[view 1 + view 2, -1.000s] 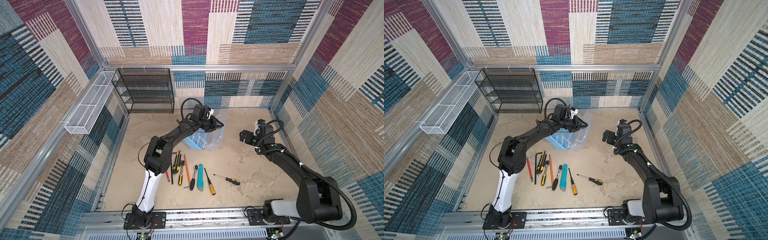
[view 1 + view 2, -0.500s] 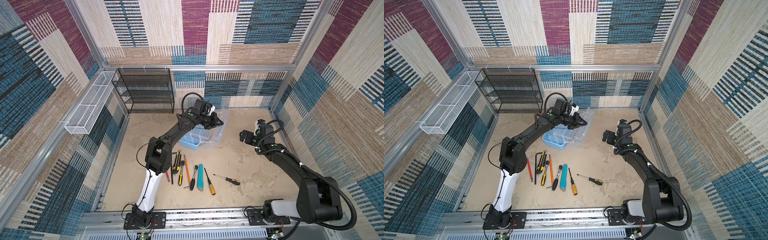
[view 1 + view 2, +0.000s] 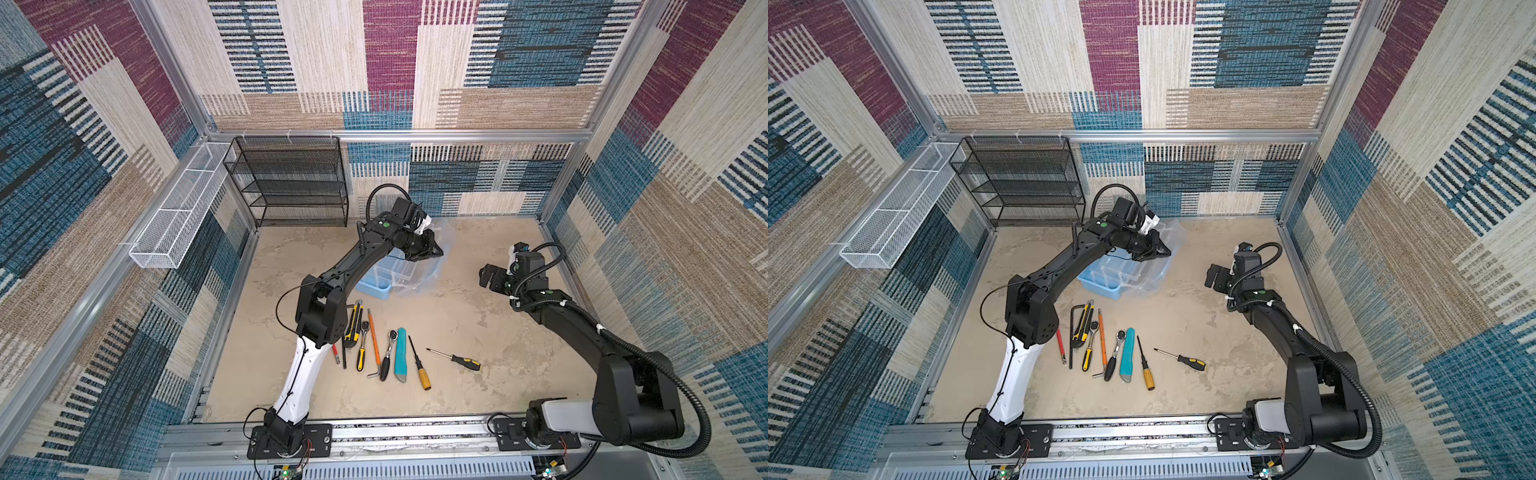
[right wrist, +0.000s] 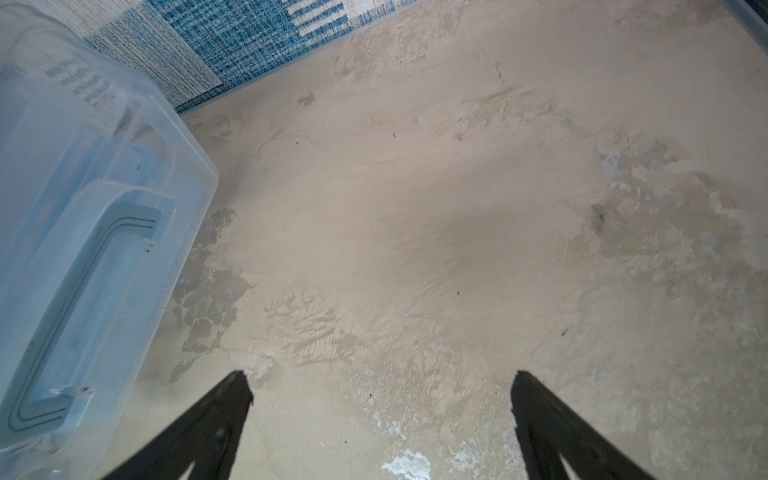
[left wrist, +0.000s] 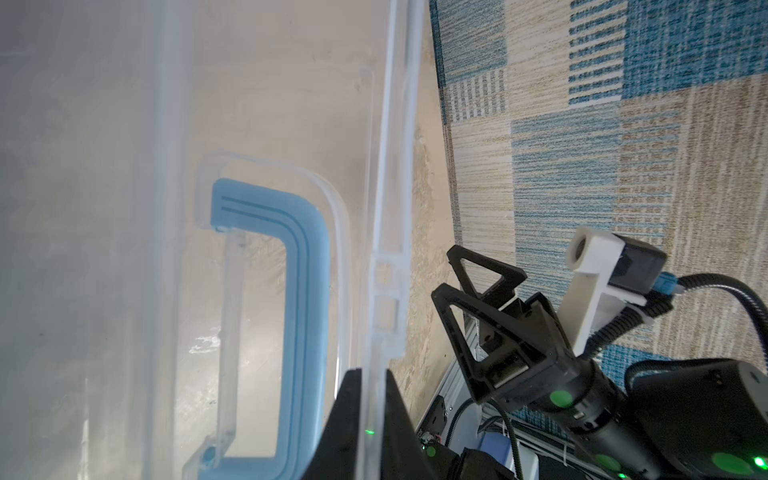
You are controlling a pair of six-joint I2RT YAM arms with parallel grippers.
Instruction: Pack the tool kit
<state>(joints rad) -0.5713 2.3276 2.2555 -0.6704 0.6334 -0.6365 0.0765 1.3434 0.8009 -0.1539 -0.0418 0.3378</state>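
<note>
The blue toolbox [image 3: 376, 287] sits near the back of the counter [image 3: 457, 316]. Its clear lid [image 3: 422, 270] is lifted partway and tilted up. The lid's thin edge is pinched in the left pincer [image 5: 368, 403], which is closed tight on it. The right pincer [image 4: 380, 386] is wide open and nothing is held in it. It hangs over bare counter just beside the box. The tools [image 3: 388, 353] are laid in a row nearer the front, just in front of the box.

The step looks like opening the lid all the way. The lid should be swung slowly around its hinge, not pulled sideways, so the light box is not dragged or tipped. Only a thin, slippery rim is gripped, so it should be held firm until the lid can rest open. If the box slides, its blue wall could be steadied by the open right pincer.
</note>
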